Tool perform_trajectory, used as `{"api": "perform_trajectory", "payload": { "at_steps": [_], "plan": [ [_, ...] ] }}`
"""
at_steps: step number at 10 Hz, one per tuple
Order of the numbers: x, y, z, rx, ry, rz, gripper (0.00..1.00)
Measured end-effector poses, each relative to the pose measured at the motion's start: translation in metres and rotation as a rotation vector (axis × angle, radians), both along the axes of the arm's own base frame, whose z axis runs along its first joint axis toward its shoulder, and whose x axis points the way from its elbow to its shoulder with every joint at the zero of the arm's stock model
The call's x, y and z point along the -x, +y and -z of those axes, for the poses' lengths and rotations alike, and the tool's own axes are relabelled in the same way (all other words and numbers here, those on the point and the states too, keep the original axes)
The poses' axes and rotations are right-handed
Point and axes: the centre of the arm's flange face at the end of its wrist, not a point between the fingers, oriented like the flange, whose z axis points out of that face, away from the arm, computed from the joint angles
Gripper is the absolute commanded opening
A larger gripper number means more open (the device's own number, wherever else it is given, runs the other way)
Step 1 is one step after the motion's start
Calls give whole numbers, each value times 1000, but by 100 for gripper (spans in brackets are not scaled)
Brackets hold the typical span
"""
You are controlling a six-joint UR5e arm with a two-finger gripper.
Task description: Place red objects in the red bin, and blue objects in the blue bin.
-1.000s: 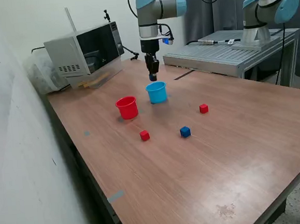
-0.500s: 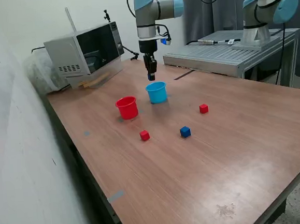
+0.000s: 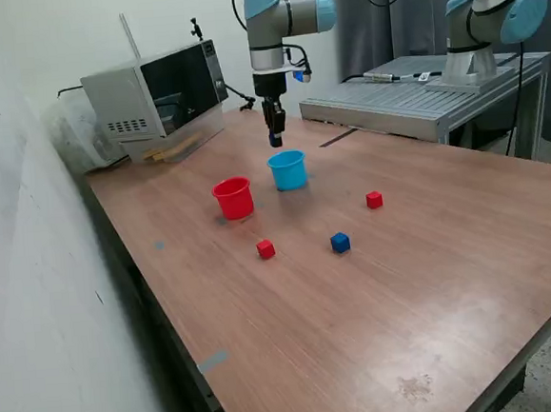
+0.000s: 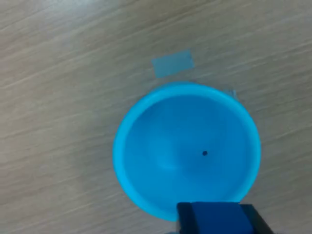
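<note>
The gripper (image 3: 275, 141) hangs above the blue cup (image 3: 288, 170), its fingers closed on a dark blue cube (image 4: 217, 218). On the counter (image 3: 434, 279), the red cup (image 3: 234, 198) stands just beside the blue one. Two red cubes (image 3: 266, 250) (image 3: 374, 199) and another blue cube (image 3: 340, 243) lie nearer the camera.

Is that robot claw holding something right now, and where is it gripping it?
Yes. The gripper holds a small dark blue cube above the blue cup, with the jaws pressed against two opposite sides of it.
</note>
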Motion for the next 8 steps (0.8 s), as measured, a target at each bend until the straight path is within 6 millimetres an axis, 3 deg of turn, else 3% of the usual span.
{"api": "perform_trajectory", "payload": {
  "at_steps": [8],
  "plan": [
    [-1,1,-3,-2,2,-7,100]
  ]
}}
